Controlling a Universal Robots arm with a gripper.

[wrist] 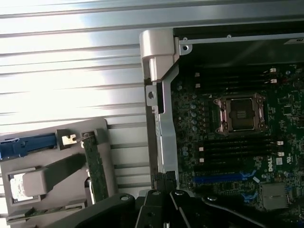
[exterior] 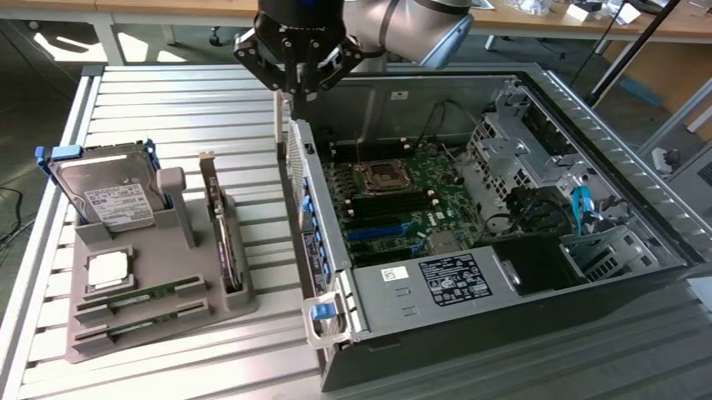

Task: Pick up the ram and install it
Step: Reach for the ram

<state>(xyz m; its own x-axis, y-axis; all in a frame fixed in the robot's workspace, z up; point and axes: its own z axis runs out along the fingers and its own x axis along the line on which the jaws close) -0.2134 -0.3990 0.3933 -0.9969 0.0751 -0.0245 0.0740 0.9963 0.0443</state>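
Several faults may be expected from here. The black multi-fingered gripper (exterior: 295, 83) is hung over the side wall of the open dark metal computer case (exterior: 333, 275), so a straight descent would likely be stopped by that wall. The ram, a long narrow green circuit-board stick (exterior: 142, 294), is seated in a front groove of the grey plastic tray (exterior: 167, 329) on the pale slatted table (exterior: 167, 108), well apart from the gripper; a second stick (exterior: 145, 315) of the same kind is set just beside it, so the wrong one, or both, could be caught. The tall upright expansion card (exterior: 228, 242) with its metal bracket is stood in the same tray between the case and the ram, and could be knocked in any crossing. A stick so thin may also be tilted in a grasp and jammed against the black memory slots (exterior: 389, 206) beside the processor socket if it is not squared to them. The fingers are pressed fully together with nothing between them; nothing is held and nothing is touched; with the fingers so closed, the ram could not be taken.
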